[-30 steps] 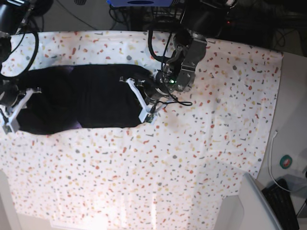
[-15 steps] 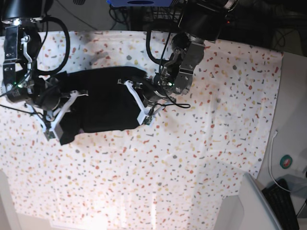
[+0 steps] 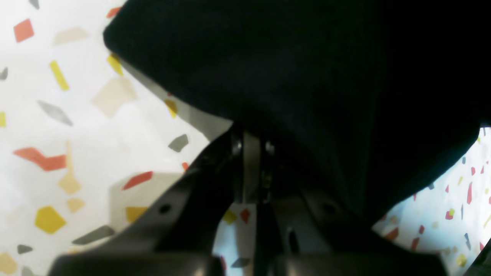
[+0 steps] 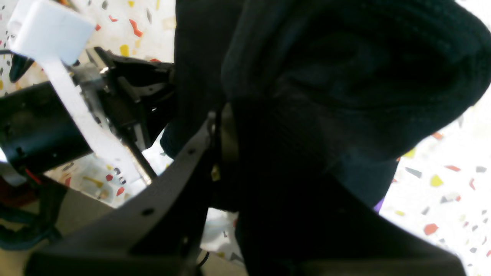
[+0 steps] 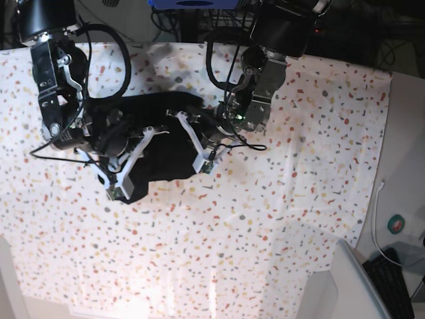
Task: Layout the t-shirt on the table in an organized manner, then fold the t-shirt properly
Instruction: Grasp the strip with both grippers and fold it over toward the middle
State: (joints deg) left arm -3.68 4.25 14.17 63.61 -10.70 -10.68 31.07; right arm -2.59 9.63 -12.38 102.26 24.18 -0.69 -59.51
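The black t-shirt (image 5: 166, 149) lies bunched and doubled over on the speckled table (image 5: 279, 219), left of centre in the base view. My left gripper (image 5: 194, 141) is shut on the shirt's right edge; the left wrist view shows its jaws (image 3: 251, 147) pinched on the black cloth (image 3: 307, 76). My right gripper (image 5: 129, 166) is shut on the shirt's other end, held over the middle of the garment. In the right wrist view a thick fold of cloth (image 4: 345, 76) drapes over that gripper (image 4: 220, 115), with a sliver of purple print (image 4: 378, 205) showing. The two grippers are close together.
The left arm's white finger and dark body (image 4: 57, 115) sit just beside the right gripper. Cables and equipment (image 5: 192, 6) line the table's far edge. A grey bin (image 5: 352, 286) and a cable (image 5: 377, 226) stand off the table at the right.
My right gripper has carried the shirt's left end to the right, over the rest of the cloth, so the spread shirt is now doubled up. The left gripper has barely moved.
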